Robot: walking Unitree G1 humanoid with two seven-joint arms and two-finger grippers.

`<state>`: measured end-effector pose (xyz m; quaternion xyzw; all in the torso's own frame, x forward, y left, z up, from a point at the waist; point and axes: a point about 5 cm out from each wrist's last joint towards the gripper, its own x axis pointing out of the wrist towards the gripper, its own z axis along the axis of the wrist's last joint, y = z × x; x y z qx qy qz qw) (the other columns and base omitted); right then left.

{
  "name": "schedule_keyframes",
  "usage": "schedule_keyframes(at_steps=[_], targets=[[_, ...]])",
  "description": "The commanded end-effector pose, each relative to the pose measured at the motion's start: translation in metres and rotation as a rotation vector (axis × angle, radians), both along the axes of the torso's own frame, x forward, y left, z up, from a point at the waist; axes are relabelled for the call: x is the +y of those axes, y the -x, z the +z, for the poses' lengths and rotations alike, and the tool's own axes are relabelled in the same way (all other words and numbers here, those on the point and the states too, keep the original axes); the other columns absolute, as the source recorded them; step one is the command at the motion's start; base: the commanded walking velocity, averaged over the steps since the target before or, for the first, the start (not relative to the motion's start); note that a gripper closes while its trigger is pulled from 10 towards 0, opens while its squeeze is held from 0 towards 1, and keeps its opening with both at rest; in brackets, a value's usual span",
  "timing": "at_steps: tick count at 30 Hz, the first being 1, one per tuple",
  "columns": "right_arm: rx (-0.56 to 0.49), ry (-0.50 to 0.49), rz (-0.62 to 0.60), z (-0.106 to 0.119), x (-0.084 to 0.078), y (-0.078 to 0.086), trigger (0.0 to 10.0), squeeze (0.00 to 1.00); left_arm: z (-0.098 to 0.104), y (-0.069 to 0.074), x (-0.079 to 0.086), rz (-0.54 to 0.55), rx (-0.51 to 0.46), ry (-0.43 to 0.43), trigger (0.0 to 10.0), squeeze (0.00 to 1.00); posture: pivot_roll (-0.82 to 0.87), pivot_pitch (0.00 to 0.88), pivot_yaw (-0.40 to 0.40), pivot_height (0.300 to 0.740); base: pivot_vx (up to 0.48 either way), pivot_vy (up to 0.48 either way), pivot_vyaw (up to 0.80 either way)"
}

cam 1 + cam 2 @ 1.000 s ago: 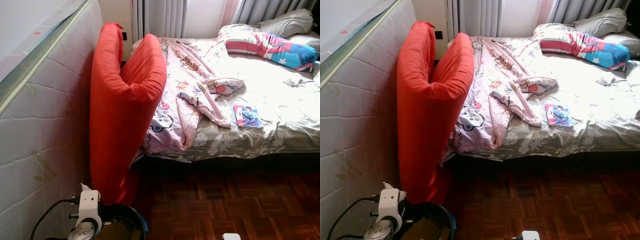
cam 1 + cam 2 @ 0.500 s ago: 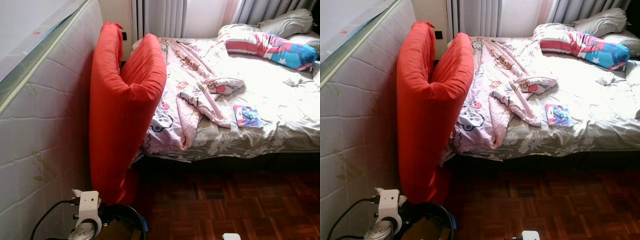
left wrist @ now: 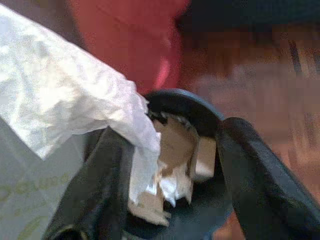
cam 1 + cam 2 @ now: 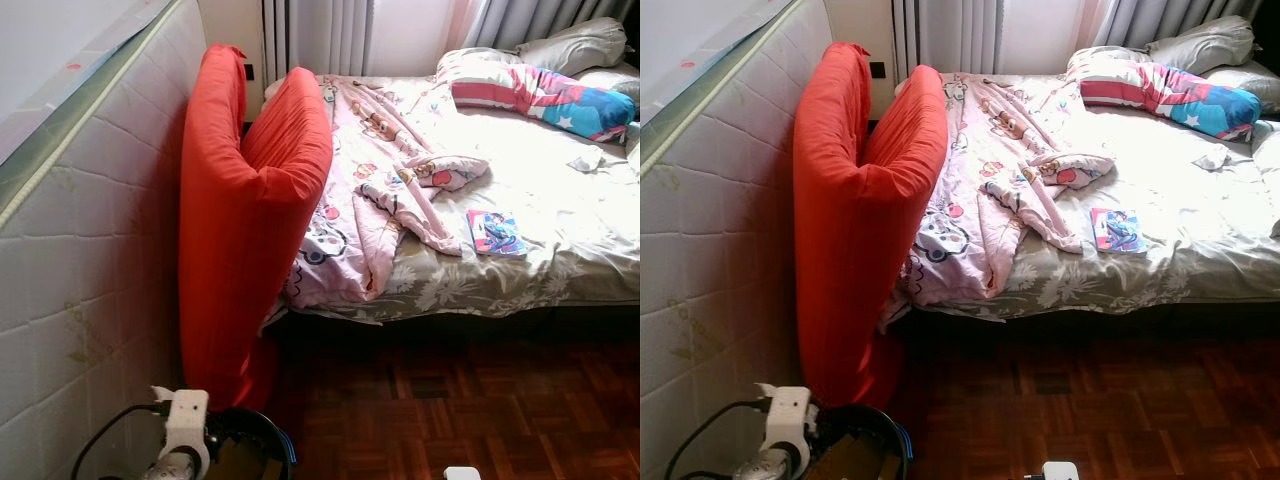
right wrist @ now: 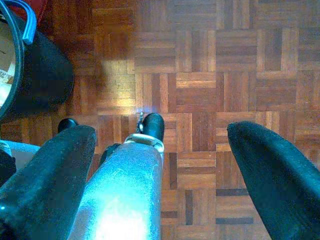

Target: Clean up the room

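Note:
A black bin (image 3: pixel 180 102) holding cardboard and paper scraps stands on the floor by the red cushion, at my lower left (image 4: pixel 262 432). My left gripper (image 3: pixel 172 137) hangs open just above the bin's mouth. A crumpled white paper (image 3: pixel 65 100) drapes over one of its fingers (image 3: pixel 100 185) and hangs into the gap over the bin. My right gripper (image 5: pixel 160 150) is open above the parquet floor, with nothing between its fingers.
A folded red cushion (image 4: pixel 250 220) leans between an upright white mattress (image 4: pixel 90 260) and the bed (image 4: pixel 520 280). On the bed lie a pink blanket (image 4: pixel 370 200), a colourful booklet (image 4: pixel 494 232) and a striped pillow (image 4: pixel 540 95). Parquet floor (image 4: pixel 460 400) lies before the bed.
My left wrist has sunk a little lower over the bin. The rest of the room looks the same.

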<state>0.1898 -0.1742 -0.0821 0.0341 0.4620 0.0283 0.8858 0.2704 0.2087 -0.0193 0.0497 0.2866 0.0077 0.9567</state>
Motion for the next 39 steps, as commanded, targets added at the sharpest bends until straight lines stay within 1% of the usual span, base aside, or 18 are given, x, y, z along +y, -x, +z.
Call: schedule_keyframes(at_steps=[1,4,10,13,14,17,21,23,24,25,26,29,32,33,34,35,38,39], targets=[[0.029,0.006,-0.008,-0.003,-0.003,0.007,10.0,0.00,-0.011,0.012,-0.002,-0.034,0.071,-0.018,10.0,1.00,0.07,0.186,-0.040,0.740,0.000,0.000,0.00],[0.029,0.007,-0.006,-0.003,-0.003,0.007,10.0,0.00,-0.018,0.018,-0.007,-0.089,0.121,-0.054,10.0,1.00,0.06,0.188,-0.041,0.740,0.000,0.000,0.00],[0.030,0.010,-0.006,-0.003,-0.003,0.007,10.0,0.00,-0.019,0.018,-0.014,-0.154,0.134,-0.072,10.0,1.00,0.06,0.189,-0.040,0.740,0.000,0.000,0.00],[0.031,0.011,-0.006,-0.003,-0.003,0.007,10.0,0.00,-0.019,0.016,-0.018,-0.237,0.137,-0.141,10.0,1.00,0.06,0.191,-0.040,0.740,0.000,0.000,0.00],[0.031,0.011,-0.005,-0.003,-0.003,0.007,10.0,0.00,-0.017,0.014,-0.024,-0.318,0.131,-0.201,10.0,1.00,0.06,0.191,-0.040,0.740,0.000,0.000,0.00],[0.031,0.012,-0.003,-0.003,-0.003,0.007,10.0,0.00,-0.014,0.010,-0.031,-0.385,0.105,-0.243,10.0,1.00,0.05,0.192,-0.042,0.740,0.000,0.000,0.00],[0.032,0.013,-0.003,-0.004,-0.003,0.007,10.0,0.00,-0.011,0.006,-0.035,-0.407,0.086,-0.248,10.0,1.00,0.05,0.192,-0.041,0.740,0.000,0.000,0.00],[0.032,0.014,-0.004,-0.004,-0.003,0.007,10.0,0.00,-0.011,0.006,-0.039,-0.402,0.089,-0.193,10.0,1.00,0.05,0.192,-0.041,0.740,0.000,0.000,0.00],[0.033,0.015,-0.003,-0.004,-0.003,0.007,10.0,0.00,-0.014,0.008,-0.040,-0.405,0.121,-0.176,10.0,0.76,0.05,0.193,-0.040,0.740,0.000,0.000,0.00],[0.033,0.015,-0.003,-0.004,-0.003,0.007,10.0,0.00,-0.014,0.008,-0.040,-0.405,0.121,-0.176,10.0,0.76,0.05,0.193,-0.040,0.740,0.000,0.000,0.00],[0.033,0.015,-0.002,-0.004,-0.003,0.007,10.0,0.00,-0.017,0.010,-0.038,-0.404,0.156,-0.185,10.0,0.00,0.05,0.193,-0.040,0.740,0.000,0.000,0.00],[0.033,0.015,-0.001,-0.004,-0.003,0.007,10.0,0.00,-0.029,0.024,-0.032,-0.398,0.274,-0.201,10.0,0.00,0.05,0.194,-0.040,0.740,0.000,0.000,0.00],[0.033,0.015,-0.001,-0.004,-0.003,0.007,10.0,0.00,-0.032,0.029,-0.034,-0.430,0.292,-0.192,10.0,0.00,0.05,0.194,-0.040,0.740,0.000,0.000,0.00],[0.034,0.016,-0.001,-0.004,-0.003,0.007,10.0,0.00,-0.033,0.030,-0.033,-0.460,0.292,-0.257,10.0,0.00,0.05,0.194,-0.040,0.740,0.000,0.000,0.00],[0.034,0.016,-0.001,-0.004,-0.003,0.007,10.0,0.00,-0.033,0.030,-0.033,-0.460,0.292,-0.257,10.0,0.00,0.05,0.194,-0.040,0.740,0.000,0.000,0.00],[0.034,0.016,-0.001,-0.004,-0.003,0.007,10.0,0.00,-0.032,0.029,-0.026,-0.433,0.281,-0.340,10.0,0.00,0.05,0.194,-0.040,0.740,0.000,0.000,0.00],[0.034,0.018,0.001,-0.004,-0.003,0.007,10.0,0.00,-0.026,0.023,-0.017,-0.285,0.233,-0.320,10.0,0.00,0.05,0.194,-0.040,0.740,0.000,0.000,0.00],[0.034,0.018,0.002,-0.004,-0.003,0.007,10.0,0.00,-0.025,0.020,-0.027,-0.328,0.201,-0.249,10.0,0.00,0.05,0.194,-0.040,0.740,0.000,0.000,0.00]])
